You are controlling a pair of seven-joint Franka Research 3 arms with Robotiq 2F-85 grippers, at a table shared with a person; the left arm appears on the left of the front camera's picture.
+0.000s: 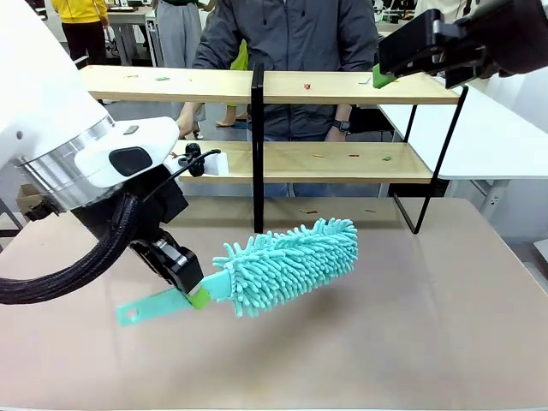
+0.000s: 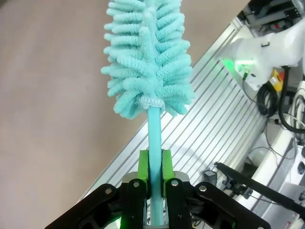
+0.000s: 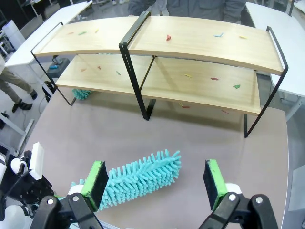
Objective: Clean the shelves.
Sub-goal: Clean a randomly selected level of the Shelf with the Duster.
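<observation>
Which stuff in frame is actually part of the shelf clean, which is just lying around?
In the job: shelves; teal duster clamped in left gripper; coloured scraps on both boards.
Just about: white side table; teal fluffy thing by the lower board's end.

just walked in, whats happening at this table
The left gripper has its jaws shut on the handle of a teal duster, holding it over the table in front of the shelves. The right gripper is up high with its jaws open, holding nothing. Small coloured scraps lie on both boards of the shelves, so the cleaning does not look done yet. A person stands behind the shelves.
</observation>
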